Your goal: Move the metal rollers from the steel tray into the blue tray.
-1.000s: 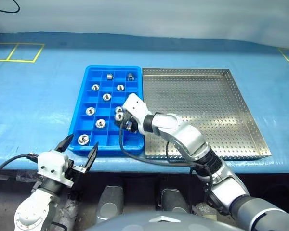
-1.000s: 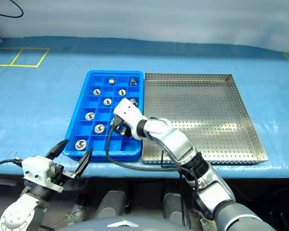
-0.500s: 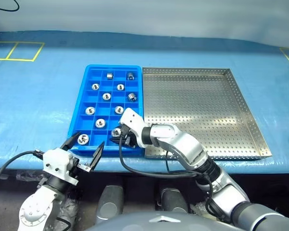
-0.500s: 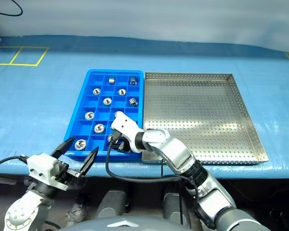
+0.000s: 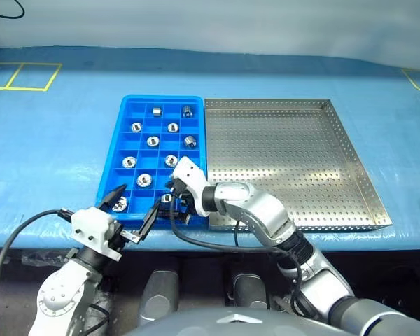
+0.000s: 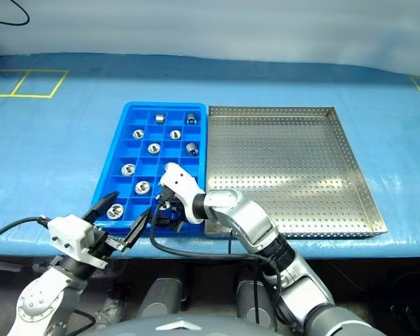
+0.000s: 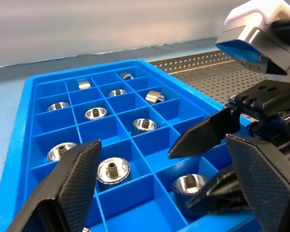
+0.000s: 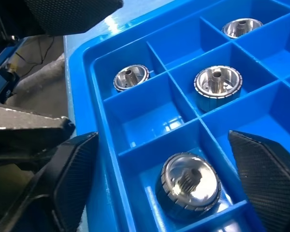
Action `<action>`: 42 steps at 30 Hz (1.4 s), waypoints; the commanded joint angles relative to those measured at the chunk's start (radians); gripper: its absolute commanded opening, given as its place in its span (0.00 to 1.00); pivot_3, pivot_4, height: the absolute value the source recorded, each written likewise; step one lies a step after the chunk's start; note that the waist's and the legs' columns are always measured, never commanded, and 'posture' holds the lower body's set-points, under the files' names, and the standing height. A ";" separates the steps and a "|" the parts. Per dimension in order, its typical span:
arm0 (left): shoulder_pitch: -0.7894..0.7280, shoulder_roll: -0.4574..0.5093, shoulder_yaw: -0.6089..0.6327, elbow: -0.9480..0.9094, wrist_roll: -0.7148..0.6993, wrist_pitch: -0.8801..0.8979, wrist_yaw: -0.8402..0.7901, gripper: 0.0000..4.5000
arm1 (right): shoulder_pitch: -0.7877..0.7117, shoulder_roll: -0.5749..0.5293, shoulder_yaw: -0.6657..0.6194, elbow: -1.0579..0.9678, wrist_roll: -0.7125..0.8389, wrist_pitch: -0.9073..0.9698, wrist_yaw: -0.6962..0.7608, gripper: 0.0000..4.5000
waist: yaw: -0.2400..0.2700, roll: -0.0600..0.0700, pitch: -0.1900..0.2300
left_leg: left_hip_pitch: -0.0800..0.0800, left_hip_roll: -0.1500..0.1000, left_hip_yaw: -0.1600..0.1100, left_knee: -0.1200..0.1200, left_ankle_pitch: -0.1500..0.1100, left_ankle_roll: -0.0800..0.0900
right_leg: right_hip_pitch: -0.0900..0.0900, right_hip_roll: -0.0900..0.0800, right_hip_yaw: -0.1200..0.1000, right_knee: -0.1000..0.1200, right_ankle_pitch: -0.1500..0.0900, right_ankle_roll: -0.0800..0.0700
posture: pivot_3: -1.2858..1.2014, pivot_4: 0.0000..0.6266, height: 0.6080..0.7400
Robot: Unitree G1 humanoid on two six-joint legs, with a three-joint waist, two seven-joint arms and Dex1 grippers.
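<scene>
The right gripper [image 8: 183,159] is now opened, and a metal roller [image 8: 189,185] is released into the blue tray [image 5: 110,183]; the steel tray [image 5: 350,168] is seen empty. The left gripper [image 5: 134,208] is held apart.

My two head eyes are looking forward and down over the blue tray [image 5: 159,155] and steel tray [image 5: 287,162]. My wrist cameras are peering along their fingers, close over the blue tray's near compartments, both sharing the nearest roller [image 8: 189,185].
</scene>
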 commanded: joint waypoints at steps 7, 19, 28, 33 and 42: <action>-0.167 0.003 -0.008 0.011 -0.006 0.040 0.033 1.00 | 0.083 -0.093 -0.294 -0.265 0.092 -0.004 -0.052 1.00 | -0.011 0.000 0.000 | 0.006 0.000 0.000 0.002 0.000 0.000 | 0.007 -0.001 0.000 -0.001 0.000 0.000 | 0.56 0.24 1.00; -0.480 -0.019 -0.007 0.277 0.135 0.158 0.207 1.00 | 0.407 -0.274 -0.451 -0.411 -0.113 -0.229 -0.240 1.00 | -0.052 0.000 -0.001 | 0.007 -0.001 0.000 0.001 0.000 0.000 | 0.009 0.000 0.002 0.000 0.001 0.002 | 0.51 0.24 1.00; -0.529 -0.014 -0.010 0.354 0.147 0.166 0.203 1.00 | 0.516 -0.216 -0.497 -0.391 -0.165 -0.270 -0.355 1.00 | -0.087 0.000 -0.001 | 0.008 -0.001 0.001 0.004 0.000 0.000 | 0.009 0.001 0.004 0.000 0.002 0.005 | 0.49 0.24 1.00; -0.518 -0.015 -0.007 0.352 0.143 0.166 0.198 1.00 | 0.509 -0.180 -0.483 -0.371 -0.179 -0.275 -0.382 1.00 | -0.090 -0.001 -0.001 | 0.008 -0.001 0.001 0.004 0.000 0.000 | 0.009 0.001 0.004 0.000 0.003 0.005 | 0.49 0.24 1.00; -0.489 -0.001 0.004 0.330 0.141 0.174 0.190 1.00 | 0.483 -0.176 -0.461 -0.353 -0.177 -0.259 -0.363 1.00 | -0.088 -0.001 -0.001 | 0.008 -0.001 0.001 0.004 0.000 0.000 | 0.009 0.001 0.004 0.000 0.003 0.005 | 0.51 0.24 1.00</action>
